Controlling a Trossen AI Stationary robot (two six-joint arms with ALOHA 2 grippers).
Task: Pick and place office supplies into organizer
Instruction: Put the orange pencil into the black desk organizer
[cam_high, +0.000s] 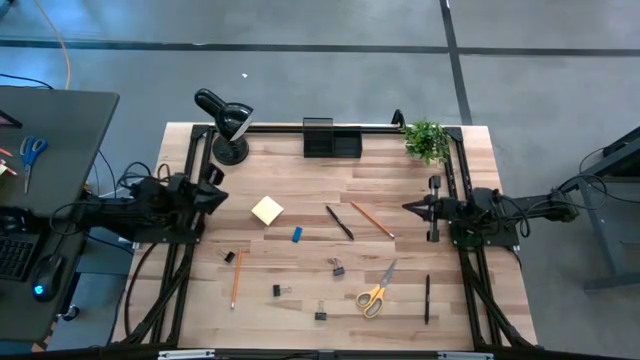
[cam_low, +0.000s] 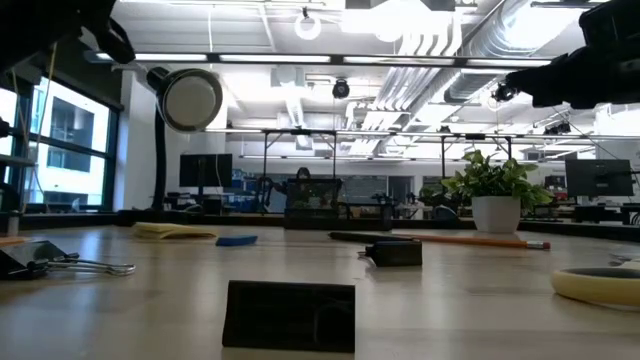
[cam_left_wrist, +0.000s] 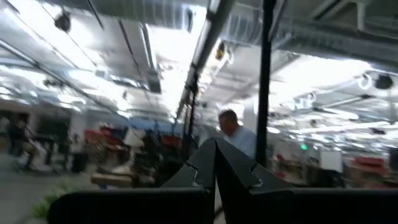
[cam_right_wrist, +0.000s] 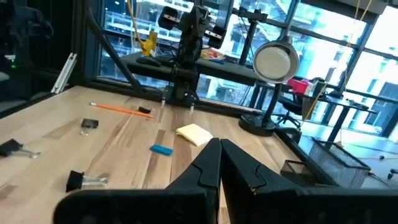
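Note:
Office supplies lie scattered on the wooden table: a yellow sticky-note pad (cam_high: 267, 209), a blue eraser (cam_high: 297, 235), two orange pencils (cam_high: 372, 219) (cam_high: 236, 278), two black pens (cam_high: 339, 222) (cam_high: 427, 298), several black binder clips (cam_high: 337, 267) and yellow-handled scissors (cam_high: 376, 292). The black organizer (cam_high: 332, 138) stands at the far edge. My left gripper (cam_high: 218, 197) hovers shut at the table's left edge, tipped upward (cam_left_wrist: 215, 155). My right gripper (cam_high: 408, 207) hovers shut at the right edge, level (cam_right_wrist: 220, 149). Neither holds anything.
A black desk lamp (cam_high: 225, 120) stands at the far left corner and a potted plant (cam_high: 427, 140) at the far right. A side desk (cam_high: 40, 150) with blue-handled scissors (cam_high: 32, 150) is left of the table. A person (cam_left_wrist: 236, 134) shows in the room beyond.

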